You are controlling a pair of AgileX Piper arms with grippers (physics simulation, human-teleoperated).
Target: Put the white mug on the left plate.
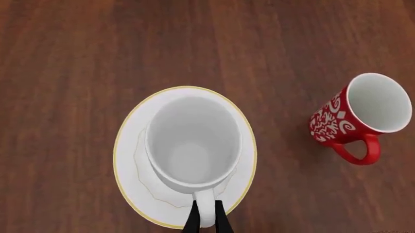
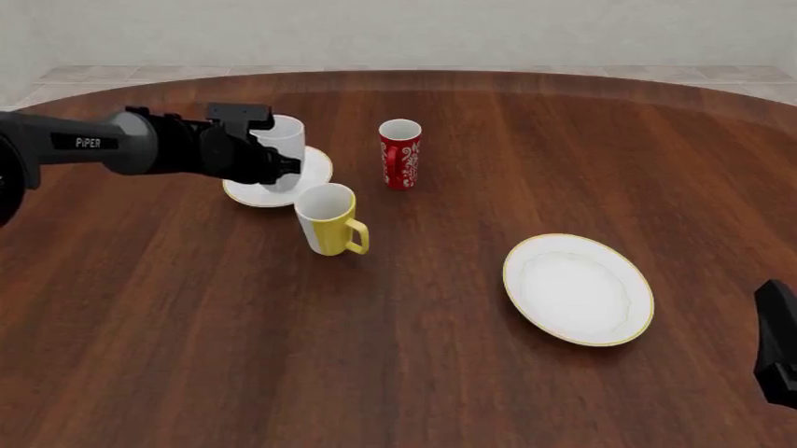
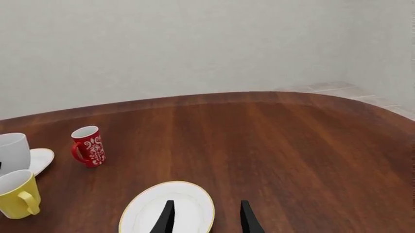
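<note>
White mug (image 1: 191, 145) sits upright over your small left plate (image 1: 129, 160), and your left gripper (image 1: 206, 221) is pinching its handle. Your right gripper (image 3: 206, 218) hangs spread above the larger plate (image 3: 146, 213).

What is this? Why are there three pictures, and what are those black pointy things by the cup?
It is a pretend robot inside a computer, with two arms at a wooden table. One picture looks over the whole table; the other two come from small cameras on each arm, looking along its fingers. The black pointy things are the left gripper: its fingers are pinching the handle of the white mug, which sits over the small plate. The right gripper is open and holds nothing, hovering near the big plate. Also on the table stand a yellow mug and a red patterned mug. Whether the white mug touches the plate yet, I cannot tell.
</note>
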